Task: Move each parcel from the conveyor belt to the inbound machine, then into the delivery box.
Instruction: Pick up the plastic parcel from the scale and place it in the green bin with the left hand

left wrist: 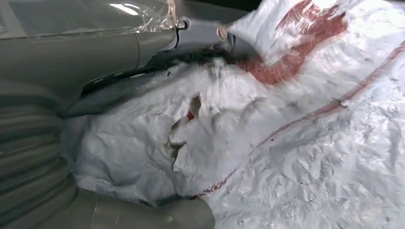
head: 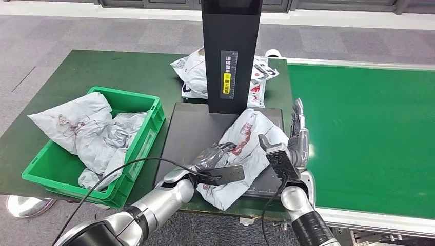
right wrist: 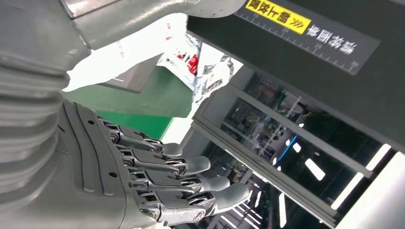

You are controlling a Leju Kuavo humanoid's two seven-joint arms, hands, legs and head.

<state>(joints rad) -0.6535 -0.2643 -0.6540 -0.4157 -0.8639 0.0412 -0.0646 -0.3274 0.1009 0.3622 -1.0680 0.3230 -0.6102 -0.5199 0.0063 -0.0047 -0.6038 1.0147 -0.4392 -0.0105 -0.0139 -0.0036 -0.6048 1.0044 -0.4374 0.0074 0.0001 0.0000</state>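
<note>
The white parcel (head: pixel 246 154) with red print lies crumpled on the dark platform (head: pixel 190 128) of the inbound machine, just in front of the machine's black column (head: pixel 231 51); the left hand (head: pixel 215 156) lies on the parcel's near side, and in the left wrist view its thumb (left wrist: pixel 143 47) and the grey part of the hand press into the wrinkled plastic (left wrist: pixel 286 143), so it grips the parcel; the right hand (head: pixel 297 136) stands at the parcel's right edge, beside the platform and next to the green conveyor belt (head: pixel 364 133); in the right wrist view its fingers (right wrist: pixel 181 181) are stretched out straight and apart, holding nothing; behind the column a second white parcel (head: pixel 192 72) with red and black print rests on the dark green bench (head: pixel 92 72); away from the platform on the column's other side from the belt sits the green delivery box (head: pixel 143 133), touching the platform's edge, with several crumpled grey-white parcels (head: pixel 87 130) heaped inside it.
</note>
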